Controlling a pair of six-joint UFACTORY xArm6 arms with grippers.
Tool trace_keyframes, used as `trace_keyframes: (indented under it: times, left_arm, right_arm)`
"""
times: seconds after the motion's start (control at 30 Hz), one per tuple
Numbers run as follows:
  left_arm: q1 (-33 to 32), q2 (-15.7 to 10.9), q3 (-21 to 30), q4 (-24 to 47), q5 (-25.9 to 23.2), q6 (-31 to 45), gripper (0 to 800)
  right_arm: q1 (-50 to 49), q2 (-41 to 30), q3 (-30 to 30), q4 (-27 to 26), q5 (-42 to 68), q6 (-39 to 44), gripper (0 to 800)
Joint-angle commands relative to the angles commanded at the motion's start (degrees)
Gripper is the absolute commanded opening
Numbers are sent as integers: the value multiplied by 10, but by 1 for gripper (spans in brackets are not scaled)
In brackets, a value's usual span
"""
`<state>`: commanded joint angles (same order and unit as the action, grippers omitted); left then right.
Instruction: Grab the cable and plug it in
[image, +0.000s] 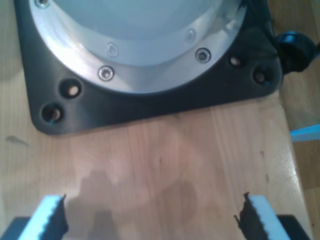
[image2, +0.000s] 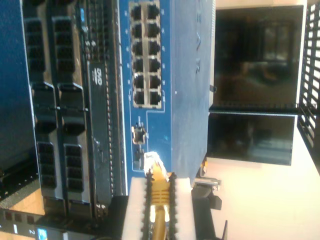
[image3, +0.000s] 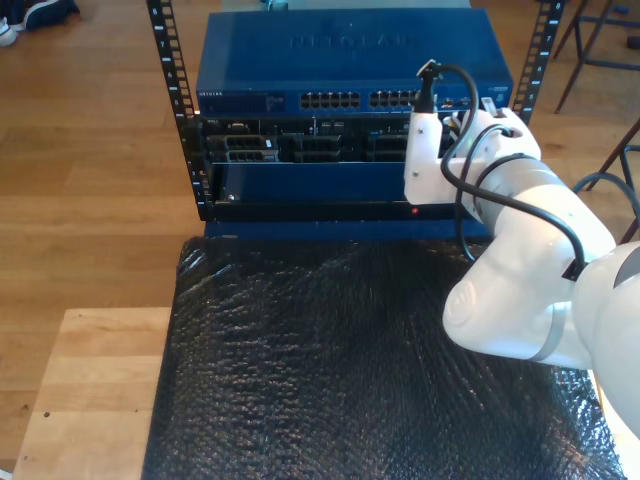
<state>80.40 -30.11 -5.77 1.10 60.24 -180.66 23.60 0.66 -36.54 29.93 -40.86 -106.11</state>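
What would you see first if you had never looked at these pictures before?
The blue switch with its rows of ports stands at the top of the exterior view, with the white arm reaching up to it from that view's right. My second gripper holds the yellow cable, its clear plug close to the switch's front.
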Motion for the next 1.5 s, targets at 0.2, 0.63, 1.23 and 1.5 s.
trace_keyframes:
  times: [0.2, 0.63, 1.23, 1.5]
  left_arm:
    - [0, 0, 0, 0, 0, 0, 800]
    - [0, 0, 0, 0, 0, 0, 800]
    - [0, 0, 0, 0, 0, 0, 800]
    - [0, 0, 0, 0, 0, 0, 800]
  right_arm:
    - [-6, 1, 3, 1, -14, 0, 0]
    - [-6, 122, -101, 4, -55, 2, 0]
    - [7, 207, -139, 6, -192, 8, 0]
    - [7, 236, -144, 4, -244, 38, 0]
